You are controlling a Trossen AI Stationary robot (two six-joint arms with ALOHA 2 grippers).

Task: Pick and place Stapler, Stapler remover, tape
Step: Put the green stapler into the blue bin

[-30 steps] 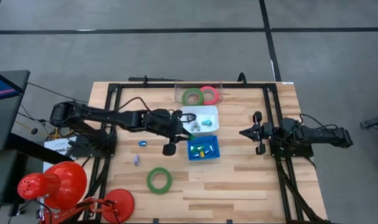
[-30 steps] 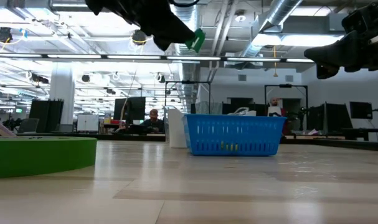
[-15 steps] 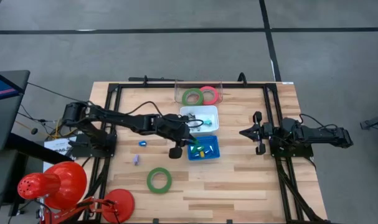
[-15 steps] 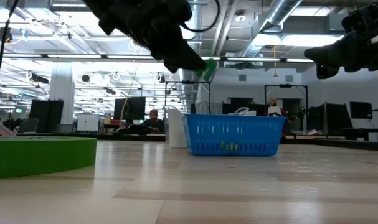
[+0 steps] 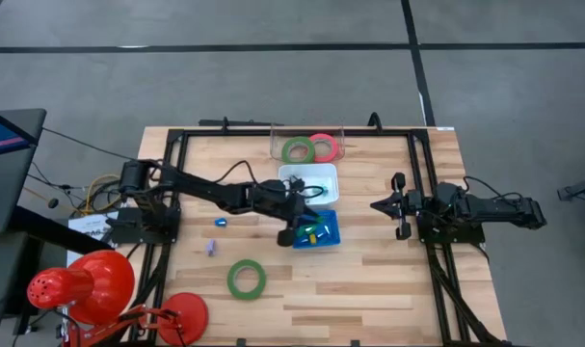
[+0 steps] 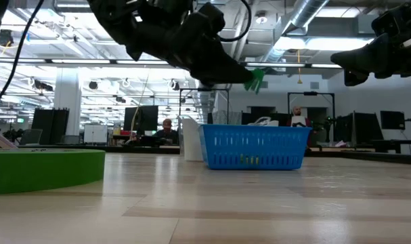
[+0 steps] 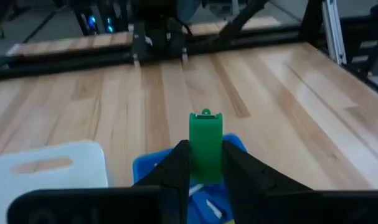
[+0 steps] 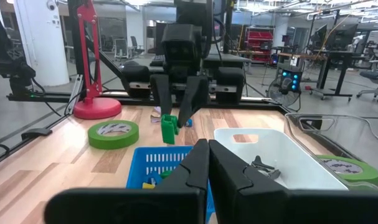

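We see the left claw [image 7: 205, 163] clamped on a small green plastic staple remover [image 7: 205, 144], holding it in the air above the blue slotted plastic basket [image 6: 254, 146] near the middle of the wooden worktop [image 5: 369, 280]. A white plastic tray [image 5: 308, 179] touches the basket's far side. Two tape rings, green [image 5: 298, 149] and pink-red [image 5: 323, 146], lie at the far edge; another green tape ring [image 5: 246, 279] lies toward the near edge. The right claw [image 5: 379, 205] waits closed by the right edge.
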